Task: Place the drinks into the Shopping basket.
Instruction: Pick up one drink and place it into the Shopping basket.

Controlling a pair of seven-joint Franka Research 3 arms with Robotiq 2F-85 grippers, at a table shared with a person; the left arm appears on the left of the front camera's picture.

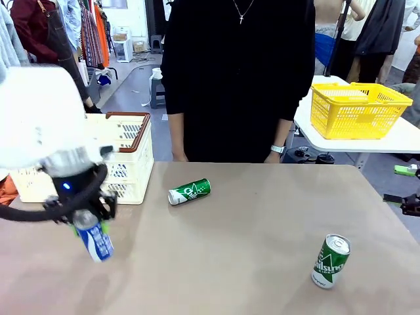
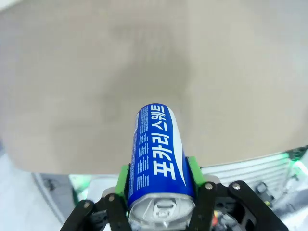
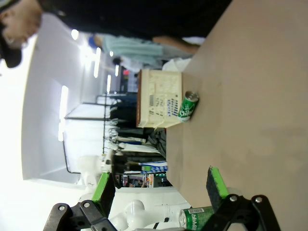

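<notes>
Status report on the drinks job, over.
Left gripper shut on blue Pocari can, tilted above the table. Right gripper open, empty. Lying green can, standing green can not yet picked. Shopping basket close behind, nothing between.

A: What does your left arm [image 1: 39,111] look like from the front?
B: You see a bulky white shell, a grey collar, then black housing with a small blue light [image 1: 66,186] and a thick black cable [image 1: 26,213].
A: And your grippers?
B: Your left gripper [image 2: 159,173] and right gripper [image 3: 160,185] match: black linkage bars, silver screws [image 2: 208,185], green pads [image 2: 193,169]. The person [image 1: 236,79] wears black, a cross necklace [image 1: 241,14] and a wristwatch [image 1: 277,149].
</notes>
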